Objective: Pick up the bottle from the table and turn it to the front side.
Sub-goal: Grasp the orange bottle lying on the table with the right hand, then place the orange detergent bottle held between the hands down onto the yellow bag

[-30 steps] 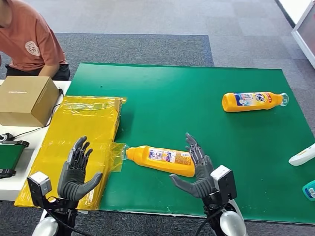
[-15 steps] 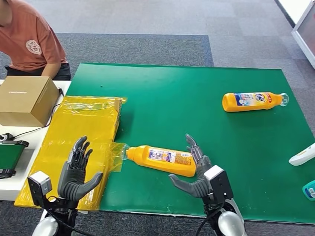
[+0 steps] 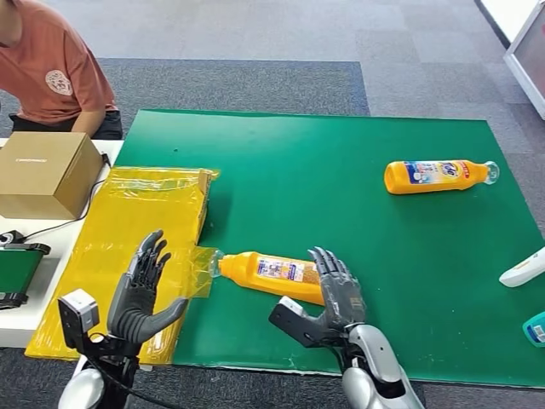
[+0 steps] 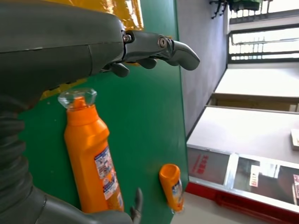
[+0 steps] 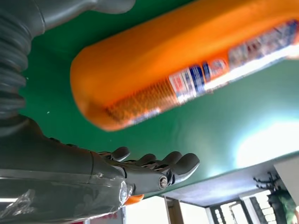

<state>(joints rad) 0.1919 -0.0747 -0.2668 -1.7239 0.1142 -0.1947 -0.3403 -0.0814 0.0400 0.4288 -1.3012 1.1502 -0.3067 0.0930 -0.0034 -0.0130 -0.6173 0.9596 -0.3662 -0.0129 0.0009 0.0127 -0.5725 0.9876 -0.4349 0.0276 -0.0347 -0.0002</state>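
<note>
Bottle [image 3: 276, 277] lies flat on the mat [image 3: 334, 170]; rigid, smooth plastic, likely slippery. I would grasp mid-body. Right hand [image 3: 334, 294] and left hand [image 3: 142, 290] both spread, empty.

Changes over the last 1 s. The right hand [image 3: 335, 290] has rolled palm-down and shifted toward the near bottle [image 3: 273, 273], its fingers [image 3: 329, 271] now lying over the bottle's base end where before they stood just beside it; the wrist camera that faced upward has swung to the inner side. The left hand [image 3: 142, 288] has moved slightly forward and inward over the yellow bag [image 3: 129, 230], fingers spread.
</note>
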